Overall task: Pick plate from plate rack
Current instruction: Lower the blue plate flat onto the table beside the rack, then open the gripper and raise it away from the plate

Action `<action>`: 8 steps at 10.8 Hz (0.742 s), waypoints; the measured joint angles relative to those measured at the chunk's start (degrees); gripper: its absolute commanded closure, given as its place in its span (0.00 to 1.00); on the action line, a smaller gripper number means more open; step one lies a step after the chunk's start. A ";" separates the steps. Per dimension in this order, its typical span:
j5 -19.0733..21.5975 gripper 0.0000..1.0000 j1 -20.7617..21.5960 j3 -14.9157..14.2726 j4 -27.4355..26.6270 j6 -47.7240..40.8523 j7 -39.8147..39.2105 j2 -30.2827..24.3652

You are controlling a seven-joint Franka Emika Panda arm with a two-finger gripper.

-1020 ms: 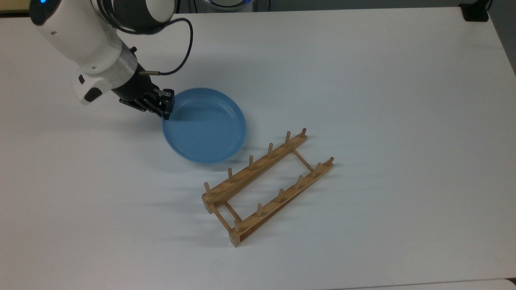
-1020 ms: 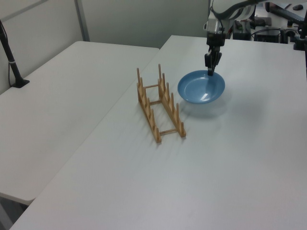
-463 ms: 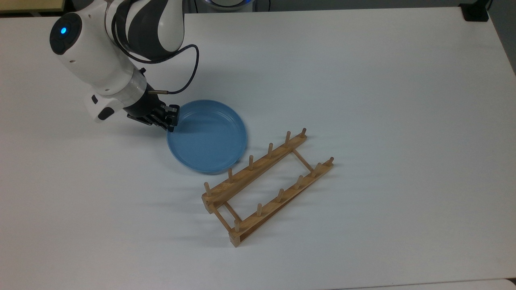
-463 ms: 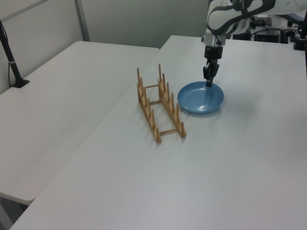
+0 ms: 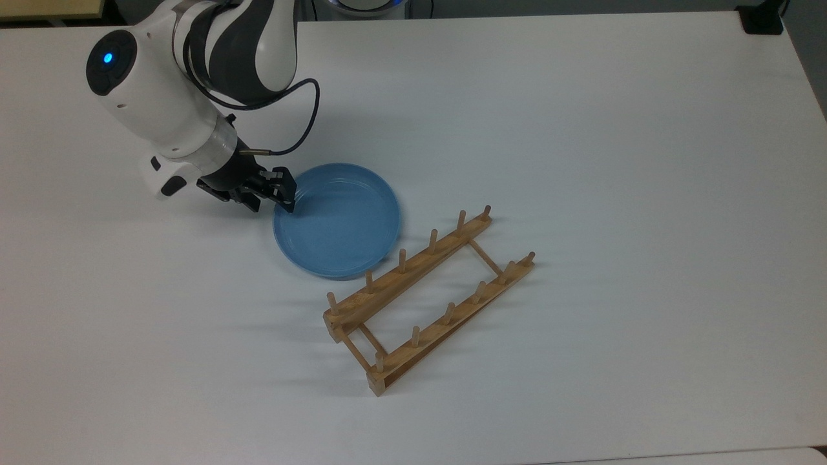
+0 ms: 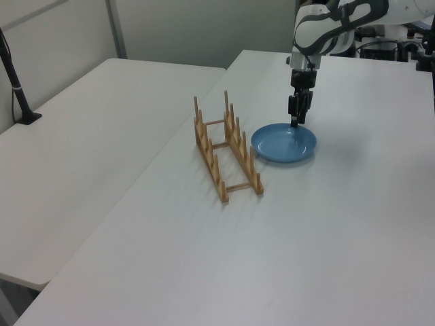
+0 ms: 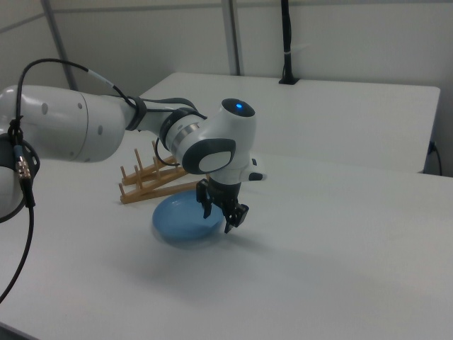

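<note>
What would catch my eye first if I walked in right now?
Probably the light-blue plate lying flat on the white table, right beside the empty wooden plate rack. Next, the big white robot arm at the top view's left, its black gripper at the plate's rim.

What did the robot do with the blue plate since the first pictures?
The plate came down: a second ago it hung tilted above the table, and now it lies flat beside the plate rack, a bit nearer to it. The gripper came down with it and is at the plate's rim on the top view's left; it has let go. The rack stayed put.
</note>
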 measured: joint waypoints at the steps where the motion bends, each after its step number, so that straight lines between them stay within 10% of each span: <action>1: -0.01 0.00 0.02 0.00 0.18 0.01 0.00 -0.30; 8: -20.32 0.00 6.44 3.90 1.09 -12.08 15.57 -17.68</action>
